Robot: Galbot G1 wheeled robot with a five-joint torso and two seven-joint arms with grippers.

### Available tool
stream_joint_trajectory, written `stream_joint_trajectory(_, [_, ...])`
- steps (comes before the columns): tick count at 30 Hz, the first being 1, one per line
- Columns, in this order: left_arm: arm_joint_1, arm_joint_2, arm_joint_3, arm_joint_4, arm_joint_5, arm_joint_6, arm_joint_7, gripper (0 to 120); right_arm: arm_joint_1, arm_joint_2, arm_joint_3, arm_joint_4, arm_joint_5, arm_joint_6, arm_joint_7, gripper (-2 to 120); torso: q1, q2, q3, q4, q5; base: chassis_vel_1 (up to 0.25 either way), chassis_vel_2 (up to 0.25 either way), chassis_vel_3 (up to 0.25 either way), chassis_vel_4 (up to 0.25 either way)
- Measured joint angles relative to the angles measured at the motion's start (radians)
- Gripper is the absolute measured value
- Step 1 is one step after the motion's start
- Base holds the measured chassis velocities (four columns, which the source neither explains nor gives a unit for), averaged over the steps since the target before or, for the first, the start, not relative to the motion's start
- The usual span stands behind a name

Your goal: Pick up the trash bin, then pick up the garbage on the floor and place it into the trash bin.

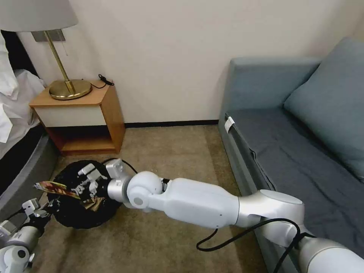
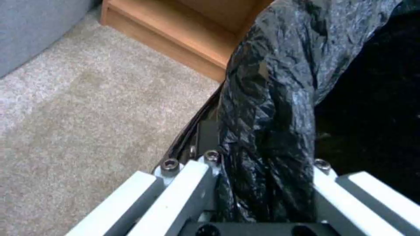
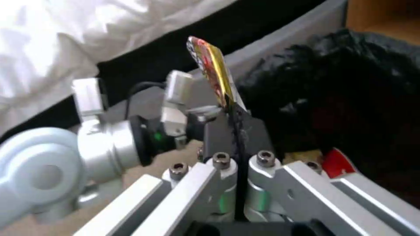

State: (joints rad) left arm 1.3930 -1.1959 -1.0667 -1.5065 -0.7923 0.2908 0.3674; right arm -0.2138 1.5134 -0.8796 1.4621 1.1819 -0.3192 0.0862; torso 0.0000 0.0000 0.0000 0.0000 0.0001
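The trash bin (image 1: 81, 216), lined with a crinkly black bag (image 2: 271, 82), is at the lower left of the head view. My left gripper (image 1: 47, 206) (image 2: 258, 154) is shut on its bagged rim. My right arm reaches across, and my right gripper (image 1: 78, 190) (image 3: 235, 118) is shut on a shiny gold-brown snack wrapper (image 1: 51, 187) (image 3: 214, 68), held over the bin's near-left rim above the left gripper. Inside the bin (image 3: 350, 82) lie a red-and-white carton (image 3: 337, 162) and a bit of brown paper (image 3: 302, 154).
A wooden nightstand (image 1: 81, 121) with a brass lamp (image 1: 70, 89) stands just behind the bin. A bed (image 1: 15, 125) borders the left and a blue-grey sofa (image 1: 288, 151) the right. Beige carpet (image 1: 174, 155) lies open between them.
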Motion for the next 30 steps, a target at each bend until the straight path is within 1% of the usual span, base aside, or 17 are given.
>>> stream_joint_trajectory(13, [0.014, -0.019, 0.001, -0.016, 0.000, -0.001, 0.002, 2, -0.020, 0.022, -0.006, -0.042, -0.045, 0.006, 0.008, 0, 0.000, 0.000, 0.000, 0.0000, 0.0000, 0.000, 0.000, 0.000, 0.000])
stream_joint_trajectory(14, [0.015, -0.019, 0.001, -0.018, 0.000, -0.001, 0.002, 2, -0.022, 0.023, -0.007, -0.043, -0.051, 0.007, 0.010, 5, 0.000, 0.000, 0.000, 0.0000, -0.0001, 0.000, 0.000, 0.000, 0.000])
stream_joint_trajectory(16, [0.015, -0.019, 0.001, -0.019, 0.000, -0.001, 0.002, 2, -0.023, 0.023, -0.008, -0.043, -0.052, 0.007, 0.010, 7, 0.000, 0.000, 0.000, 0.0000, 0.0000, 0.000, 0.000, 0.000, 0.000])
stream_joint_trajectory(18, [0.020, -0.019, -0.003, -0.024, 0.000, -0.001, 0.001, 2, -0.026, 0.023, -0.011, -0.044, -0.061, 0.008, 0.012, 20, 0.000, 0.000, 0.000, 0.0000, 0.0000, 0.000, 0.000, 0.000, 0.000])
stream_joint_trajectory(19, [0.022, -0.019, -0.005, -0.027, -0.001, -0.001, 0.001, 2, -0.027, 0.021, -0.013, -0.044, -0.063, 0.008, 0.013, 23, 0.000, 0.000, 0.000, 0.0001, 0.0000, 0.000, 0.000, 0.000, 0.000])
stream_joint_trajectory(21, [0.022, -0.020, -0.006, -0.027, -0.001, -0.001, 0.001, 2, -0.027, 0.020, -0.013, -0.044, -0.063, 0.008, 0.013, 25, 0.000, 0.000, 0.000, 0.0001, 0.0000, 0.000, 0.000, 0.000, 0.000])
stream_joint_trajectory(22, [0.025, -0.021, -0.008, -0.028, -0.003, -0.001, 0.001, 2, -0.027, 0.018, -0.015, -0.044, -0.063, 0.008, 0.014, 33, 0.000, 0.000, 0.000, 0.0000, 0.0000, 0.000, 0.000, 0.000, 0.000])
stream_joint_trajectory(24, [0.025, -0.022, -0.009, -0.029, -0.003, -0.001, 0.001, 2, -0.027, 0.017, -0.015, -0.043, -0.063, 0.008, 0.014, 35, 0.000, 0.000, 0.000, 0.0000, 0.0000, 0.000, 0.000, 0.000, 0.000])
stream_joint_trajectory(25, [0.027, -0.023, -0.009, -0.029, -0.003, -0.001, 0.001, 2, -0.026, 0.015, -0.016, -0.041, -0.063, 0.008, 0.015, 43, 0.000, 0.000, 0.000, 0.0000, -0.0001, 0.000, 0.000, 0.000, 0.000])
stream_joint_trajectory(29, [0.032, -0.024, -0.011, -0.033, -0.005, -0.001, -0.003, 2, -0.016, 0.002, -0.009, -0.024, -0.056, 0.008, 0.025, 58, 0.000, 0.000, 0.000, 0.0001, 0.0000, 0.000, 0.000, 0.000, 0.000])
stream_joint_trajectory(30, [0.032, -0.024, -0.011, -0.033, -0.005, -0.001, -0.003, 2, -0.016, 0.002, -0.009, -0.024, -0.056, 0.008, 0.025, 58, 0.000, 0.000, 0.000, 0.0001, 0.0000, 0.000, 0.000, 0.000, 0.000])
